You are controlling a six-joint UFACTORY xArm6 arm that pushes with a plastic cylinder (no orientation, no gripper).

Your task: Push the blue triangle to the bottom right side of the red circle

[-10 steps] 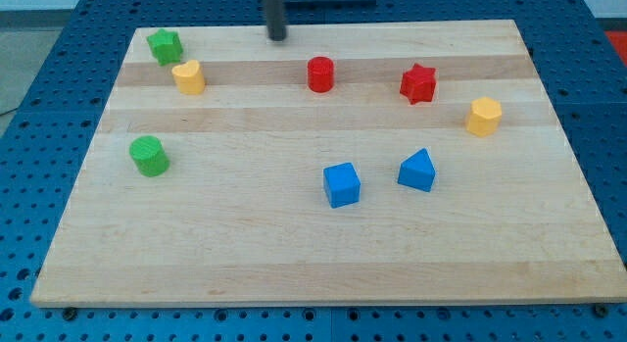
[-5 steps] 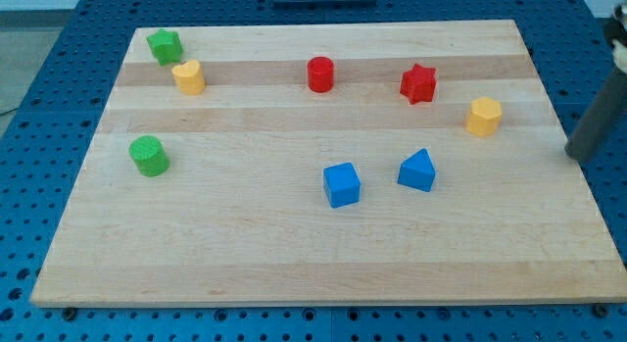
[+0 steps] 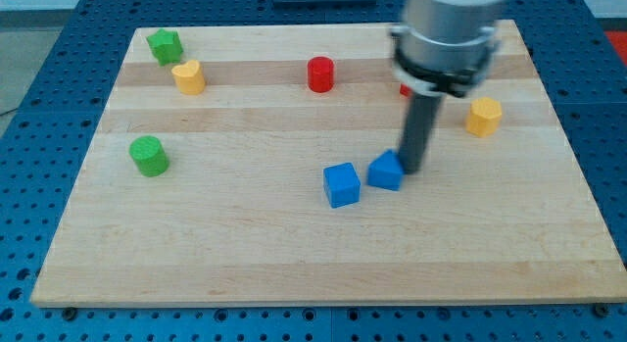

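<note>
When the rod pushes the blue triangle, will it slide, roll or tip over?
The blue triangle probably slides: it sits flat on the smooth wooden board and looks squat, so tipping seems unlikely. My tip touches its right edge, off-centre, so it may rotate, perhaps bumping the nearby blue cube.

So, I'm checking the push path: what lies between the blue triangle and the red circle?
In the camera view, only bare board lies between the blue triangle and the red circle. My tip sits against the triangle's right side, outside that stretch.

No text, labels, brands, numbers or signs can be read anywhere.
</note>
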